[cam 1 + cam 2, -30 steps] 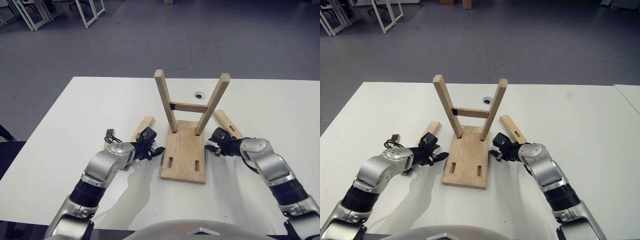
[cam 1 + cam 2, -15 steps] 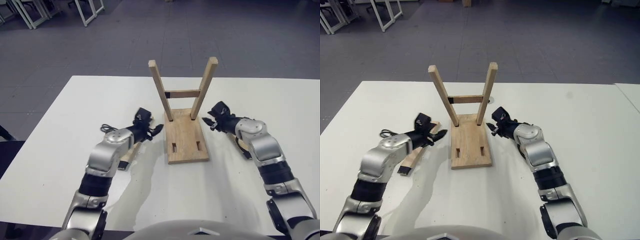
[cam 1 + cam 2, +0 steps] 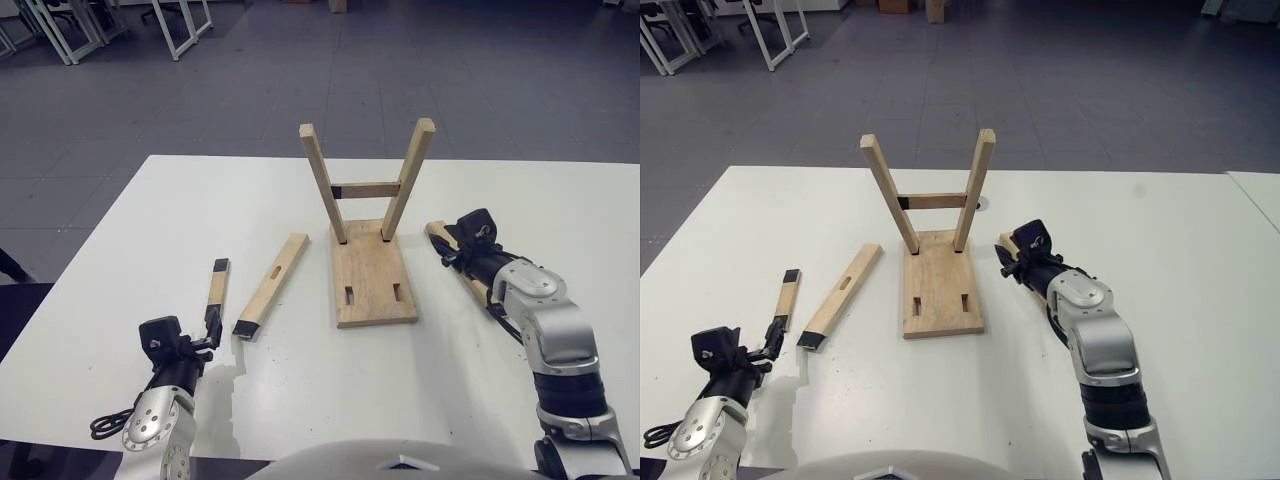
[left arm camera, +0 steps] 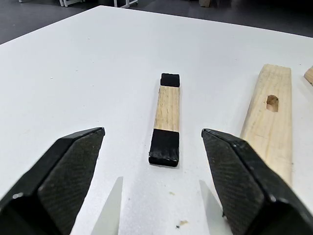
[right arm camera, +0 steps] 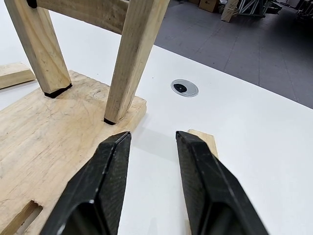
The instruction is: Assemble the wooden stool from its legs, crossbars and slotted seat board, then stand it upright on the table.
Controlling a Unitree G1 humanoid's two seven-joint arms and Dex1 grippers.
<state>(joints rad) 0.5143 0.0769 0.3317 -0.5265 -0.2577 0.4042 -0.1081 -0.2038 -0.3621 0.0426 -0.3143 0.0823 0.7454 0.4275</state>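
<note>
The slotted seat board (image 3: pixel 372 290) lies flat on the white table (image 3: pixel 150 230). Two legs joined by a crossbar (image 3: pixel 367 188) stand up from its far end. A loose slotted leg (image 3: pixel 272 283) and a short black-tipped crossbar (image 3: pixel 217 289) lie to its left. My left gripper (image 4: pixel 152 134) is open near the table's front left corner, facing the short crossbar (image 4: pixel 167 120) from a short distance. To the right of the board my right gripper (image 5: pixel 153 134) is open and holds nothing. It hovers over another loose leg (image 3: pixel 436 232), close to the standing leg (image 5: pixel 134 54).
A round cable port (image 5: pixel 185 87) is set in the table behind the stool parts. A black cable (image 3: pixel 105 425) loops at the front left edge. Bare tabletop spreads to the far left and far right. Beyond the table lies grey floor.
The seat board with its legs slid farther away and straightened. My left arm then drew back to the front left corner, uncovering the loose leg. My right gripper shifted right, off the board's side.
</note>
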